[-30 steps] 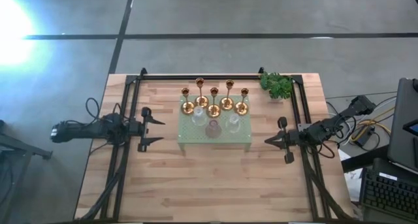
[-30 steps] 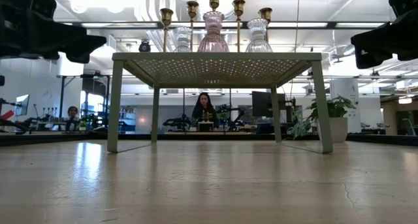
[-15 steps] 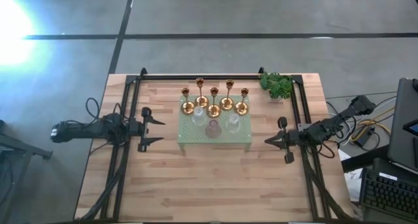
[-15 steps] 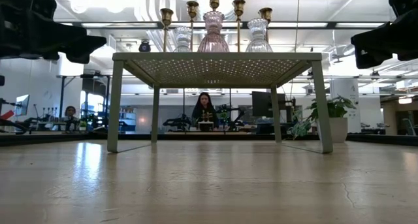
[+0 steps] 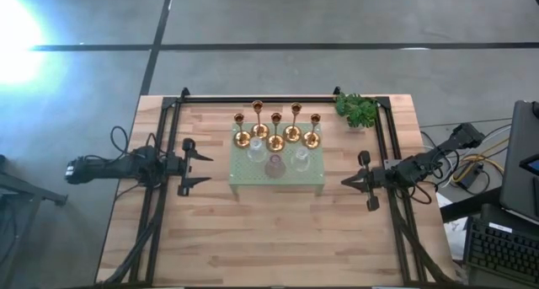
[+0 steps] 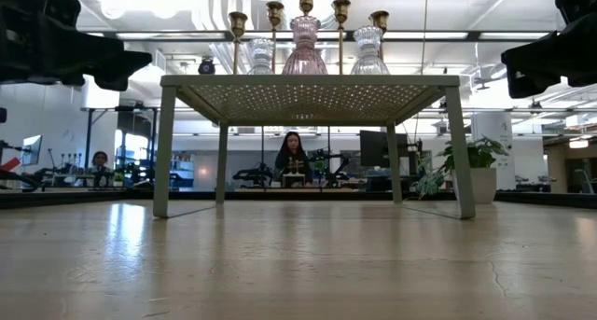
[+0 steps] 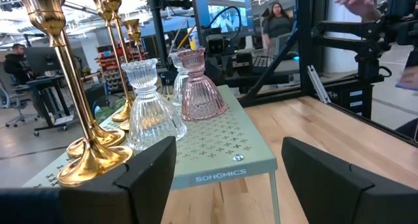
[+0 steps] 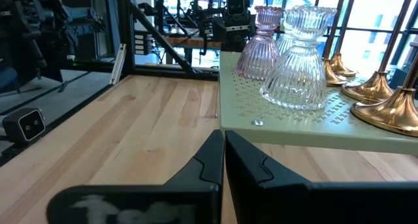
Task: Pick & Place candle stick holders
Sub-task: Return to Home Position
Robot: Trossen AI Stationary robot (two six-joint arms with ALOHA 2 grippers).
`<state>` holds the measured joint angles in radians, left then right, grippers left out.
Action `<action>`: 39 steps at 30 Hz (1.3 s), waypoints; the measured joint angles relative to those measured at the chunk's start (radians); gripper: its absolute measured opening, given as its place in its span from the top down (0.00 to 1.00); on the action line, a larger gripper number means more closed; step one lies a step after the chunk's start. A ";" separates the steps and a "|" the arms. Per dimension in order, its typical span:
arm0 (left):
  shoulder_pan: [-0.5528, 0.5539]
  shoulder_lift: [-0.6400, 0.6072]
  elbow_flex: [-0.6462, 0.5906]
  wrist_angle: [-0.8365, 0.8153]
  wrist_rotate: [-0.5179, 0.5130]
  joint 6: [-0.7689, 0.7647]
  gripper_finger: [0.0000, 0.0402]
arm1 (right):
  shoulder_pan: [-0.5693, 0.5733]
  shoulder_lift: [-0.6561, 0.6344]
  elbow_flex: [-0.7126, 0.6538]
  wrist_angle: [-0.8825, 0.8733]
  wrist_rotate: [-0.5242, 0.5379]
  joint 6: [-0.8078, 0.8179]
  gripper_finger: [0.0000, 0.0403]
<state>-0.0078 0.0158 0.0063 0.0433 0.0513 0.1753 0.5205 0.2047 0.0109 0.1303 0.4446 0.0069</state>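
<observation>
Several gold-brass candle stick holders (image 5: 275,131) stand by their round bases on the pale green perforated tray (image 5: 244,179), along its far side. In front of them stand two clear glass holders (image 5: 301,159) (image 7: 147,106) and one pinkish glass holder (image 5: 274,165) (image 8: 260,44). The tray stands on thin legs (image 6: 162,152) on the wooden table. My left gripper (image 5: 199,169) waits open at the table's left, level, pointing at the tray. My right gripper (image 5: 347,182) waits shut at the table's right, pointing at the tray.
A green leafy potted plant stands at the table's far right corner. Black frame rails (image 5: 168,137) run along both sides and the far edge. Bare wood lies in front of the tray (image 5: 269,238). People sit in the room beyond (image 6: 292,157).
</observation>
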 joint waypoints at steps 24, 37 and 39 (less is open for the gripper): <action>0.000 0.000 0.000 0.000 0.000 0.000 0.30 | -0.408 -0.144 -0.002 0.017 -0.473 0.031 0.98; 0.000 0.003 0.000 -0.004 0.000 0.000 0.30 | -0.449 -0.205 -0.002 -0.123 -0.440 0.020 0.98; 0.000 0.003 0.000 -0.009 0.000 0.000 0.30 | -0.460 -0.205 -0.002 -0.121 -0.441 0.014 0.98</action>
<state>-0.0082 0.0185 0.0059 0.0339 0.0514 0.1754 0.0608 -0.0004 0.0093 0.0088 0.0036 0.0214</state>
